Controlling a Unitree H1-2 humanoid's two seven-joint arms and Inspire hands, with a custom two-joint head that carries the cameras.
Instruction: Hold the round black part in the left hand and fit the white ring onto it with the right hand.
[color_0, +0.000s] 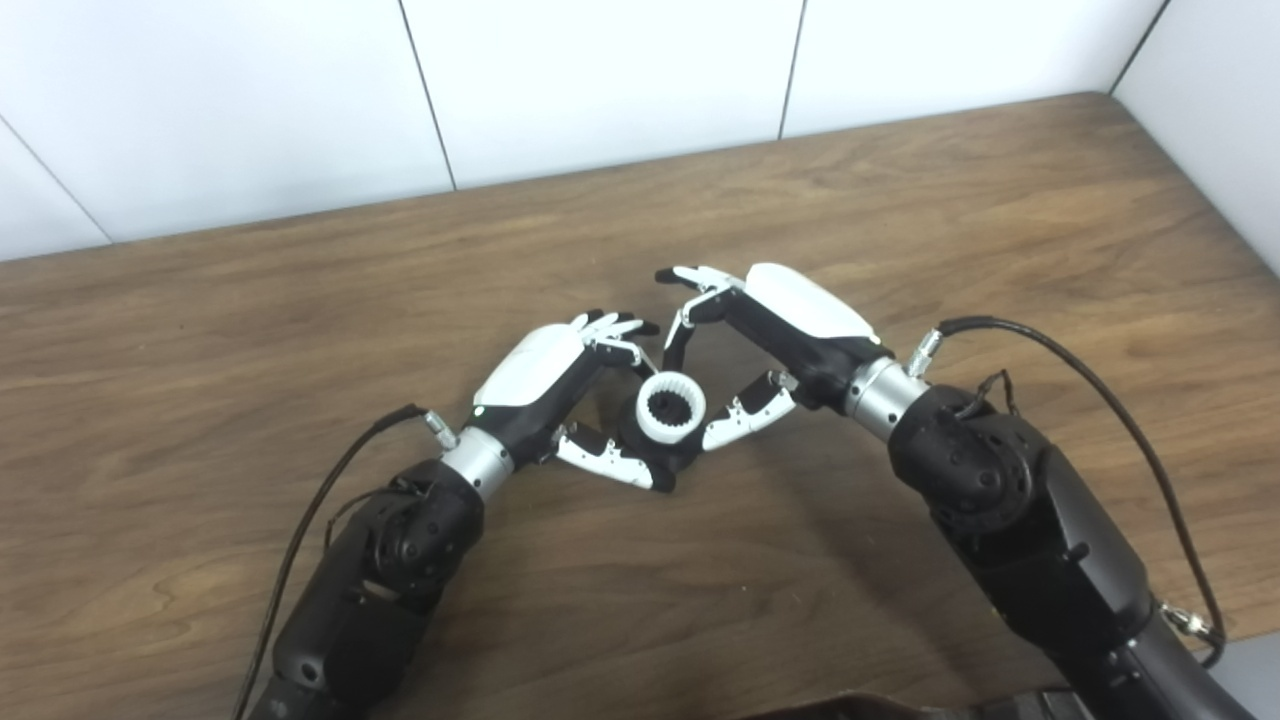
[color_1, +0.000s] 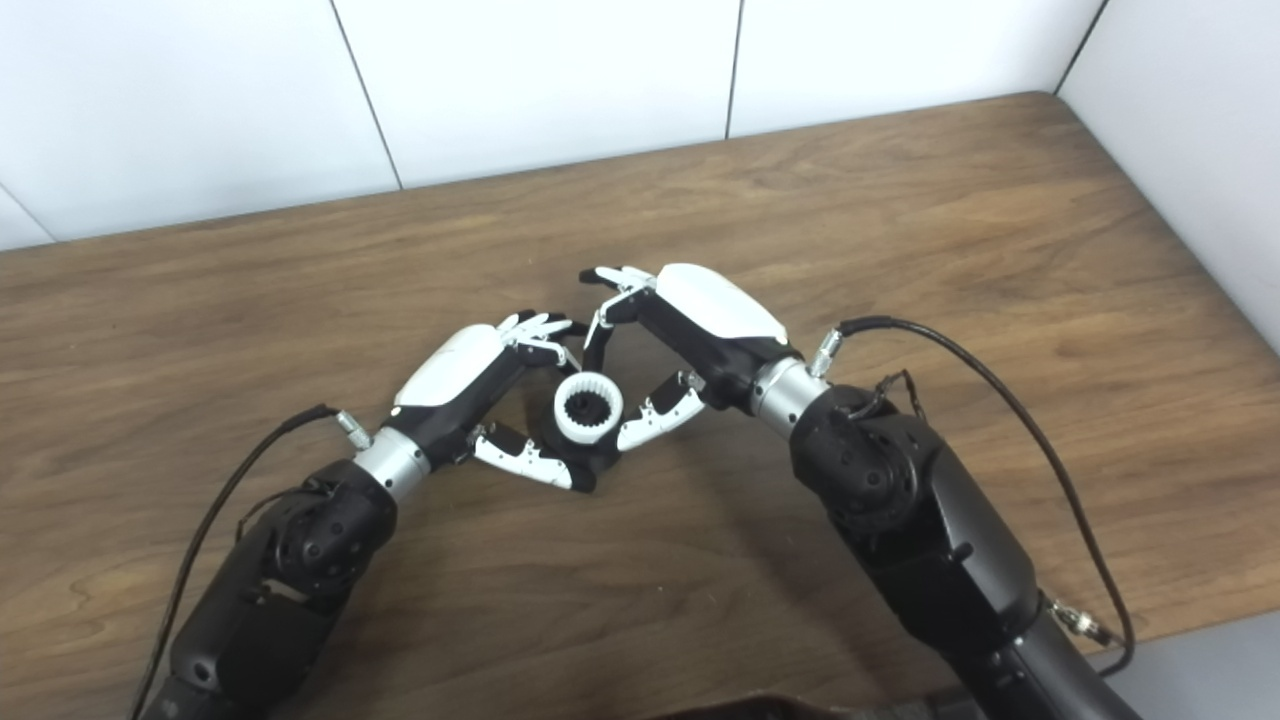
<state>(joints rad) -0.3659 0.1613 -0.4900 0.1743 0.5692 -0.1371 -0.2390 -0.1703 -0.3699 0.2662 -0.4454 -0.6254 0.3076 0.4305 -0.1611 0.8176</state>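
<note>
The white ring (color_0: 671, 406) sits on top of the round black part (color_0: 650, 440), its toothed inner edge showing around a dark centre, low over the middle of the wooden bench (color_0: 300, 330). Only a little of the black part shows, below and around the ring. The left hand (color_0: 555, 395) grips that black part: its thumb runs underneath and in front, and its fingers (color_0: 612, 328) curl over from behind, so the part is cupped between them. The right hand (color_0: 770, 345) comes in from the other side. Its thumb touches or nearly touches the ring's right edge, and its fingers (color_0: 692, 280) arch above and behind the ring, bent but apart. I cannot tell whether this hand pinches the ring or merely rests beside it. The two hands meet fingertip to fingertip above the ring. Black cables (color_0: 1100, 400) loop out from each wrist. White wall panels (color_0: 600, 80) stand behind the bench.
</note>
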